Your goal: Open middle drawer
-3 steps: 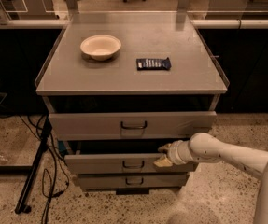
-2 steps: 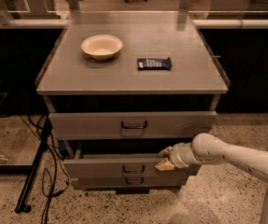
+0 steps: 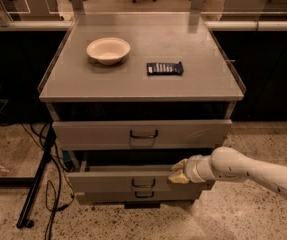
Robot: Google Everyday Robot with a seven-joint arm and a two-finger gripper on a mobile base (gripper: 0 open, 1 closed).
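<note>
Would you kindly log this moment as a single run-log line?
middle drawer: partly open | hand: at its top edge, right of pull | cabinet top: bowl, dark packet

The grey cabinet top [image 3: 183, 86] is flat with a low raised rim along its sides. Two things lie on it: a shallow cream bowl [image 3: 108, 50] stands upright towards the left rear, and a dark wrapped packet [image 3: 164, 68] lies flat right of centre, well apart from the bowl. The cabinet stands on a speckled floor [image 3: 243, 219], where black cables [image 3: 53, 194] trail beside the foot of a black stand [image 3: 35, 184] at the left. The gripper [image 3: 179, 172] sits below the top, at the upper edge of the middle drawer [image 3: 118, 180]
</note>
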